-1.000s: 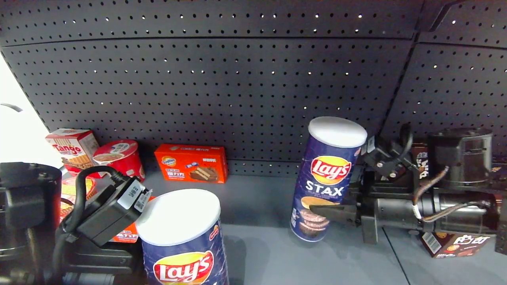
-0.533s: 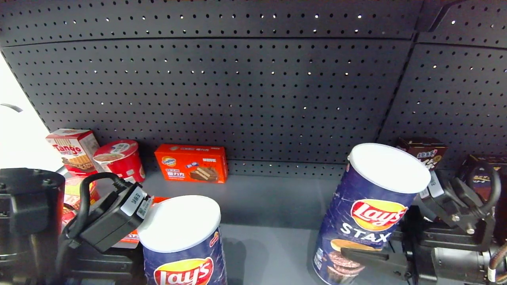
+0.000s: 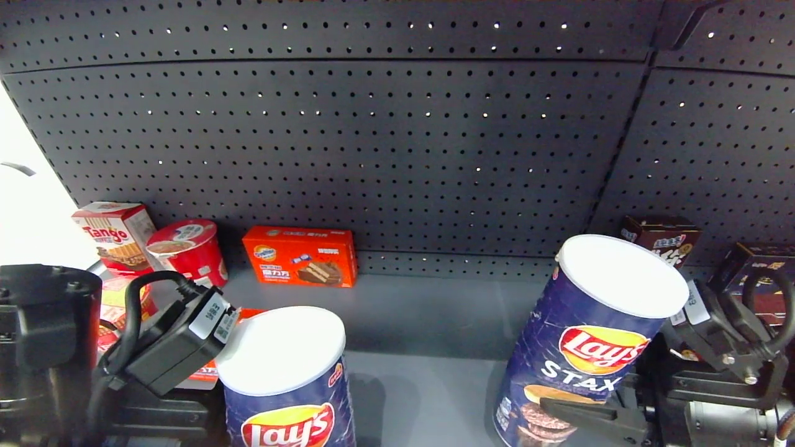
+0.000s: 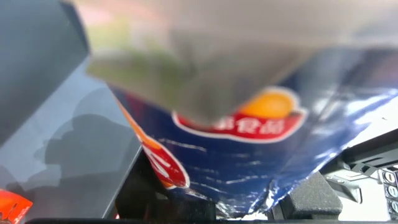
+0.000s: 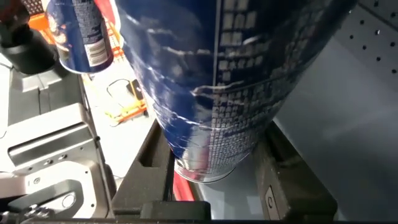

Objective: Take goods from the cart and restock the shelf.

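While both hands are loaded, the left hand (image 4: pixel 227 208) grips the left can (image 3: pixel 282 379) upright at the front of the shelf (image 3: pixel 422 323), and the right hand (image 5: pixel 214 177) clamps the right can (image 3: pixel 596 335) low on its body, top tilted to the right. Step judged: placing on the shelf; whether either base touches it cannot be told. Next move calls for squaring the right can upright and seating it on bare floor, short of the orange box (image 3: pixel 300 255) at the back.

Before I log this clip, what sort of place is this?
Most likely a shop aisle: a pegboard-backed shelf carrying packaged snacks, such as an orange box and a red cup.
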### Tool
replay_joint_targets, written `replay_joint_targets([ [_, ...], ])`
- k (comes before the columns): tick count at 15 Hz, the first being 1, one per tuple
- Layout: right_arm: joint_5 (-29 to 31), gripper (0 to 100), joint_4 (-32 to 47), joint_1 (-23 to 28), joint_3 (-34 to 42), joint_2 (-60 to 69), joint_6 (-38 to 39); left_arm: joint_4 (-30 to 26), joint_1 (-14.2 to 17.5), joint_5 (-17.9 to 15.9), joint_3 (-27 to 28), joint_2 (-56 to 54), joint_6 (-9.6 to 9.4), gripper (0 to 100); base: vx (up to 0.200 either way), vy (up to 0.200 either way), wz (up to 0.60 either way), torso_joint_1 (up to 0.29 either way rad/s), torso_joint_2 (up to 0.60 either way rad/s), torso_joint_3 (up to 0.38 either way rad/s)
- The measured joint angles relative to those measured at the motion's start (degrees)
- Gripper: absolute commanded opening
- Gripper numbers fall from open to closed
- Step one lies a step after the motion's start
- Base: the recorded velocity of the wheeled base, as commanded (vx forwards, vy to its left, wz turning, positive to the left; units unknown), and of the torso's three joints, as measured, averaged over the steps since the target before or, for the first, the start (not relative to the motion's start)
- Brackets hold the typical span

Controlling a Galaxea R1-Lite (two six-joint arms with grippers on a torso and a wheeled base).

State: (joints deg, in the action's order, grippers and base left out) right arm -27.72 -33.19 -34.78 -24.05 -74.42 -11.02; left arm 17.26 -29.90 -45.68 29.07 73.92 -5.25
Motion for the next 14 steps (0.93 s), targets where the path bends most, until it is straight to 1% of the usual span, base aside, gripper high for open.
replay_joint_targets([
  [6,0.05,0,-5.72,0.8,-0.28,-6.67,-0.66,0.06,0.04,0.0,0.61,0.22,-0.02,0,0.0,0.0,0.0,0.0,0.0,0.0],
  [10,0.02,0,-5.91,2.18,0.11,-9.07,-0.8,0.02,0.06,0.0,0.59,0.27,0.0,0,0.0,0.0,0.0,0.0,0.0,0.0],
  [14,-0.02,0,-5.89,2.34,0.3,-10.0,-0.83,0.11,0.04,-0.02,0.59,0.35,-0.02,0,0.0,0.0,0.0,0.0,0.0,0.0],
])
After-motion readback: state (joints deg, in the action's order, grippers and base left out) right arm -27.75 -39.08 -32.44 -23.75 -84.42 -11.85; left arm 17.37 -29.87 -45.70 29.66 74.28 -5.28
